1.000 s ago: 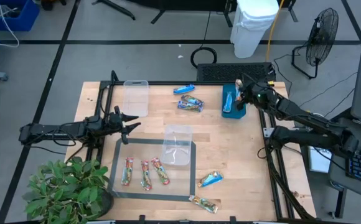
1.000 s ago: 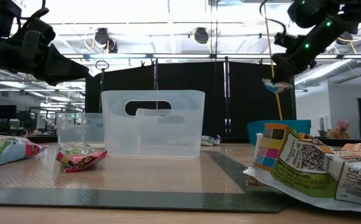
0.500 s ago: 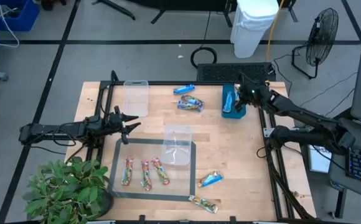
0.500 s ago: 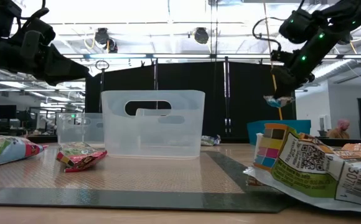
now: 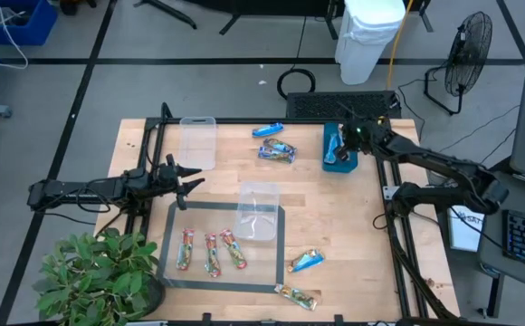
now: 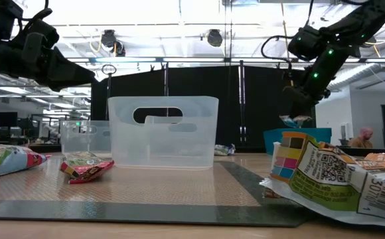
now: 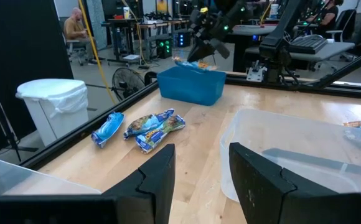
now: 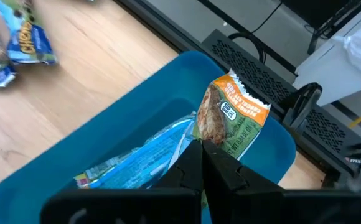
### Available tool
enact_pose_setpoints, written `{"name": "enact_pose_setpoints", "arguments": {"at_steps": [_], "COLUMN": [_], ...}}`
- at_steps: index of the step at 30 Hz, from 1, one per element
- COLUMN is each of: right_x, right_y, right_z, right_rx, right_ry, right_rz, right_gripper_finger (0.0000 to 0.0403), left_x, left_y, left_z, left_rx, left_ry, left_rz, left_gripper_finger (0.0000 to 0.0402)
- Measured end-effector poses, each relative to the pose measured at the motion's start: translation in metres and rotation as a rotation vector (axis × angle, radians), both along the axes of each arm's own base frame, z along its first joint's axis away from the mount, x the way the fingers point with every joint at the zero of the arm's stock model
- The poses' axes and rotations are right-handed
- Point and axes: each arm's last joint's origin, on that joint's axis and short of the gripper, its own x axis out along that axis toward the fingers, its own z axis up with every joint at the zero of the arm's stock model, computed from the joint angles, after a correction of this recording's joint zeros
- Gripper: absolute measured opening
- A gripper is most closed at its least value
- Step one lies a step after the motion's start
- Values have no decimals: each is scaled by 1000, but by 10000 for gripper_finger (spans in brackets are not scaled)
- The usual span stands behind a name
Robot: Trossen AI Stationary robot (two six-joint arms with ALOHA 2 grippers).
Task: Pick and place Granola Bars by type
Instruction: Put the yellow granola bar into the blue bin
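Observation:
My right gripper is shut on a tan-gold bar and hangs low over the teal tray at the table's far right. A blue bar lies flat inside the tray. My left gripper hovers open over the table's left side, holding nothing. Three red-and-green bars lie flat on the grey mat. Loose on the wood lie a blue bar, two overlapping tan-and-blue bars, another blue bar and a tan-gold bar. My right gripper pinches the tan-gold bar by one end between its two fingers, coming from above and pointing down. The bar hangs below the fingertips, just above the teal tray's rim. Whether its lower end touches the blue bar inside, I cannot tell.
One clear tub stands on the mat's far right corner, another near the table's far left. A potted plant crowds the near left corner. Black frame rails run along the table's sides. Bare wood lies in the middle right.
My right gripper has come down toward the teal tray, staying shut on the tan-gold bar and carrying it from well above the tray to just over its rim. It has also shifted slightly toward the table's left.

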Motion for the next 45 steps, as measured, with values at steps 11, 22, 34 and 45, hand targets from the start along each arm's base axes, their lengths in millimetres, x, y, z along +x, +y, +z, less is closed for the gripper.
{"name": "enact_pose_setpoints", "arguments": {"at_steps": [11, 22, 34, 45], "right_x": [-23, -24, -24, -28], "right_y": [-3, 1, 1, 8], "right_z": [-21, -25, -25, -48], "right_rx": [35, 34, 30, 7], "right_ry": [15, -95, -101, -170], "right_rz": [-106, -46, -45, -42], "right_gripper_finger": [0, 0, 0, 0], "left_x": [0, 0, 0, 0], "left_y": [0, 0, 0, 0], "left_z": [0, 0, 0, 0], "left_rx": [0, 0, 0, 0], "left_ry": [0, 0, 0, 0], "left_rz": [0, 0, 0, 0], "left_gripper_finger": [157, 157, 157, 157]}}
